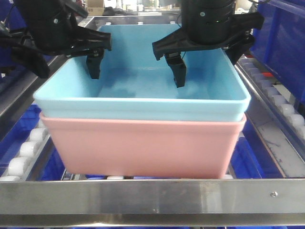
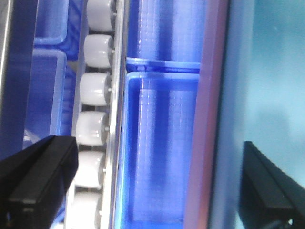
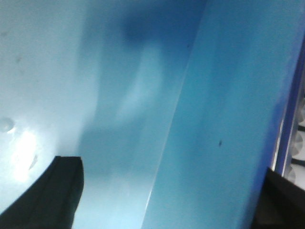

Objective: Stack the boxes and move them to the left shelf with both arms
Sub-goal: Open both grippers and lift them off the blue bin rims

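Sky-blue bin (image 1: pixel 143 98) nested upright in pink bin (image 1: pixel 143 145), both shallow w/ rounded rims, stack sitting on shelf just behind steel front bar (image 1: pixel 152 198) at 6 o'clock, roller rails (image 1: pixel 26 150) at 3 & 9.

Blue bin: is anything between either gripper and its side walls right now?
Nothing visible. The blue bin sits nested in the pink bin, and each open gripper straddles a side wall: left gripper over the left wall, right gripper over the right, one finger inside, one outside. No contact yet.
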Controlling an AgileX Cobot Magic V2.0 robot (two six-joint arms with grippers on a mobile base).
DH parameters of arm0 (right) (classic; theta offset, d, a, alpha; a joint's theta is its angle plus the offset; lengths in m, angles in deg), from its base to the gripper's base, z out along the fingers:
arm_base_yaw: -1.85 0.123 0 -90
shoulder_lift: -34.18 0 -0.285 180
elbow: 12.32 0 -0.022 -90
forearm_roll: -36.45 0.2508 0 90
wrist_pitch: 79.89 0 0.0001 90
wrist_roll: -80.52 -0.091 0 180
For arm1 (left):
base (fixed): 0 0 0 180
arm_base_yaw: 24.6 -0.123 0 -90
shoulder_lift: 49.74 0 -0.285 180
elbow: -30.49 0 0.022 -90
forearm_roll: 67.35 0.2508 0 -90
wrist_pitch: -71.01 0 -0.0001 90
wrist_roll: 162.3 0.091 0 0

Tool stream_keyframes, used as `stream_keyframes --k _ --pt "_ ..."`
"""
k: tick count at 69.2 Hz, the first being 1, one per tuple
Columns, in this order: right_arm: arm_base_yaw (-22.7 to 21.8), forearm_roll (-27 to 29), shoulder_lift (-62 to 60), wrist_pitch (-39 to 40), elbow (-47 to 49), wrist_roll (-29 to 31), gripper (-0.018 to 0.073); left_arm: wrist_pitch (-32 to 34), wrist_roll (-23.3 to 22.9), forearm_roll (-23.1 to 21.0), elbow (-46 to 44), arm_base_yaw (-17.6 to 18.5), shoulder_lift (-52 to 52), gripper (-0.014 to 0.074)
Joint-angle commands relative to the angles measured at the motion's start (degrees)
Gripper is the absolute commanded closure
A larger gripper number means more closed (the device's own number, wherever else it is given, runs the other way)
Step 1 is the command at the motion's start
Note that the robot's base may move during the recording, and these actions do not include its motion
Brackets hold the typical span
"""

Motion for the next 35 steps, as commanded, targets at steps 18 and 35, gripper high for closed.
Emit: stream_keyframes --k 18,35 --pt "0.02 -4.51 -7.01 -2.56 3.97 0.42 -0.0052 -2.99 0.48 -2.23 -3.85 0.37 5.76 0.0079" --pt "0.02 -5.1 -11.29 -3.01 3.97 0.37 -0.0052 -4.99 2.94 -4.25 -3.85 0.37 8.78 0.0082"
